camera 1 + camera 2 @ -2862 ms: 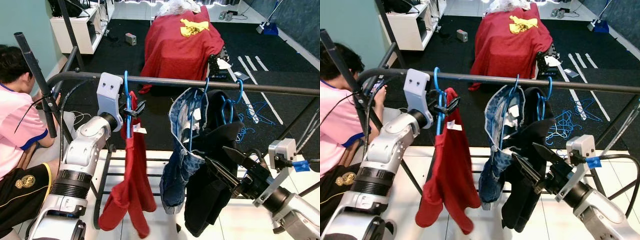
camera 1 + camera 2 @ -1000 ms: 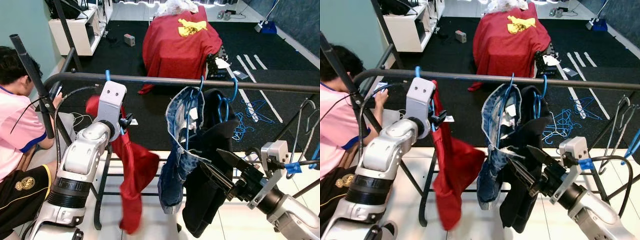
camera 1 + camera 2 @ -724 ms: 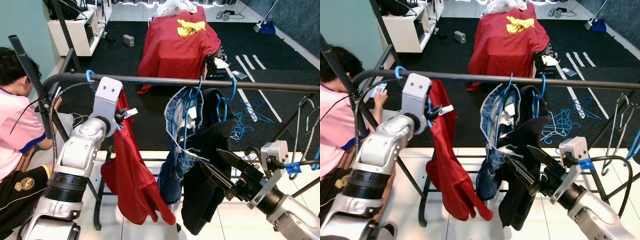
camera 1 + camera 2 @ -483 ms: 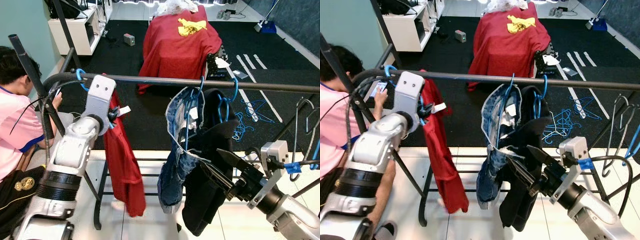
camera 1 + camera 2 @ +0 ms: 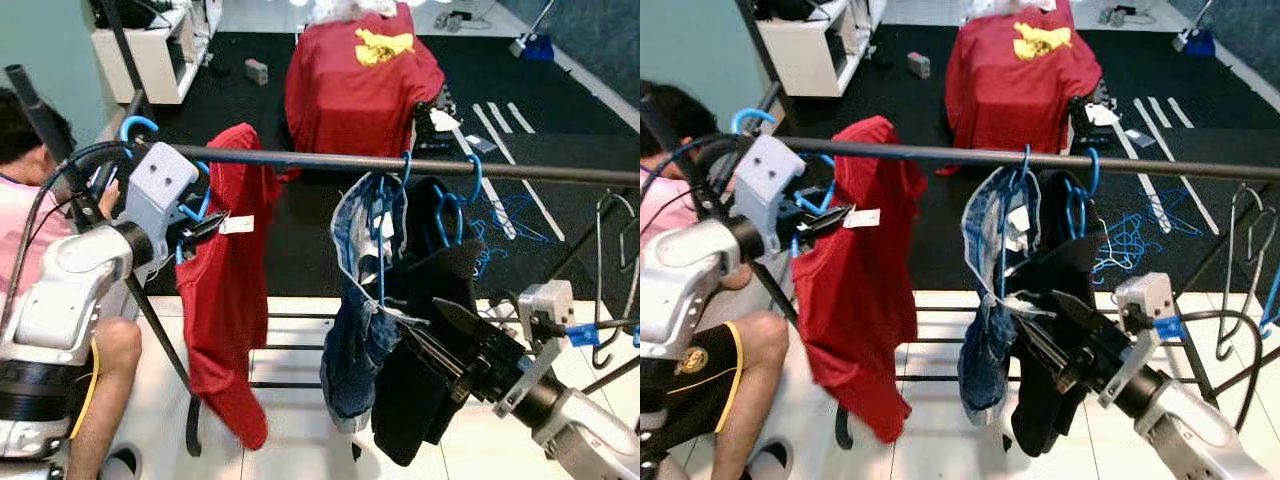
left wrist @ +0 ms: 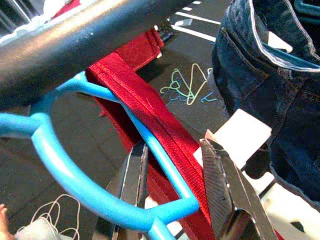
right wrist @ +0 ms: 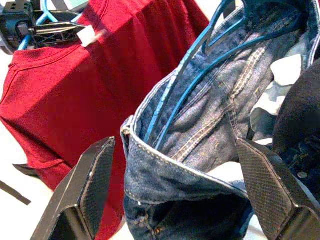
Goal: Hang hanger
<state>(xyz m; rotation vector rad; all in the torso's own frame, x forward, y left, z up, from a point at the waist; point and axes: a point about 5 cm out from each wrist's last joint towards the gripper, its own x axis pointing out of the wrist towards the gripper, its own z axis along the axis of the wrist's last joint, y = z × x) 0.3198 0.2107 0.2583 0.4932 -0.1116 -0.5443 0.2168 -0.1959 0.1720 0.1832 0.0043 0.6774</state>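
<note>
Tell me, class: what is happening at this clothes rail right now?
The left gripper holds a blue hanger carrying a red shirt, with the hook not yet on the rail. Jeans and a dark garment already hang nearby. The right gripper waits open beside them. A person sits at the rail's end.

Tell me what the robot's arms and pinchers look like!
Both arms are shiny silver tubes with black ribbed rings. Each wrist carries a pale grey camera box. The left gripper and right gripper have long black fingers with grooved pads. A black cable and blue tape sit on the right wrist.
</note>
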